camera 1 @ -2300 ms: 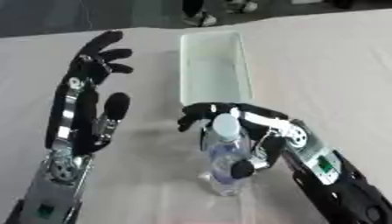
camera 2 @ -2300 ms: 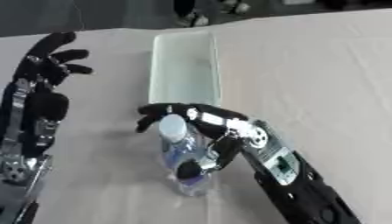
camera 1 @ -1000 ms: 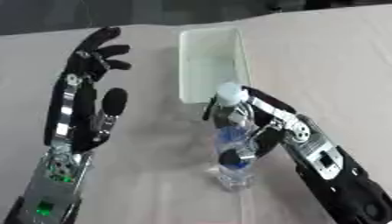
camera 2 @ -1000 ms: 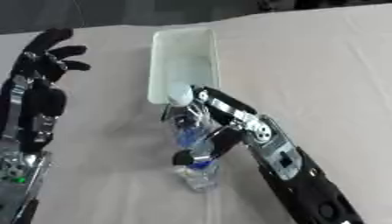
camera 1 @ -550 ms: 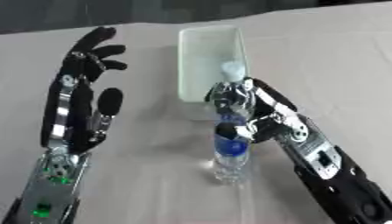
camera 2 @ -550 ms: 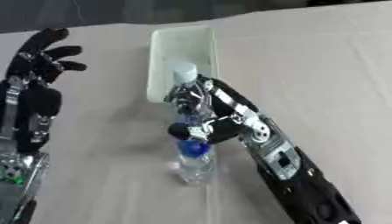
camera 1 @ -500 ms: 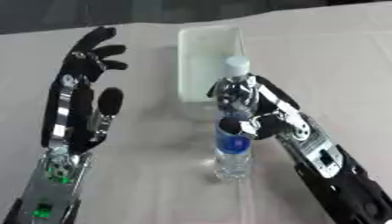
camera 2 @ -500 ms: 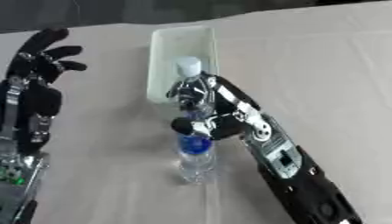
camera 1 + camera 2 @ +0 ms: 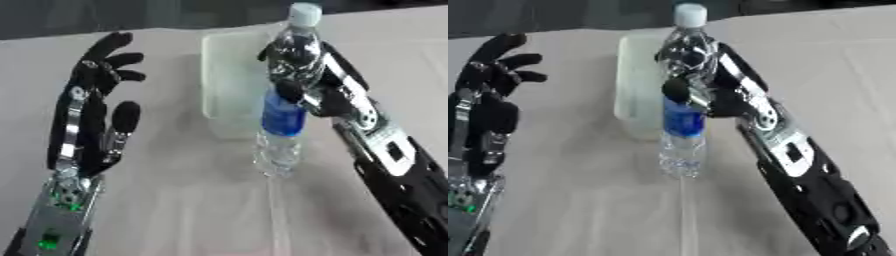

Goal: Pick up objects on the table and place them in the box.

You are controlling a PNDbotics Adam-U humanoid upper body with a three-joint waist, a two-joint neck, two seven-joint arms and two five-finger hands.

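Clear blue-labelled bottle upright before pale box.

Work surface: table under pale beige cloth, smooth, faint lengthwise crease running toward near edge. Cloth fills most of both views. Far edge: dark band beyond table, contents indistinct. Lighting even, soft, no hard shadows.

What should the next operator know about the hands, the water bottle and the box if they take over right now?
Right hand: fingers curled round the water bottle, held upright in front of the box.
Left hand: open, idle at the left, holding nothing.
White box: at the table's far side; nothing visible inside it.
Done: bottle grasped.
Left: carry it over the box, lay it in, release.
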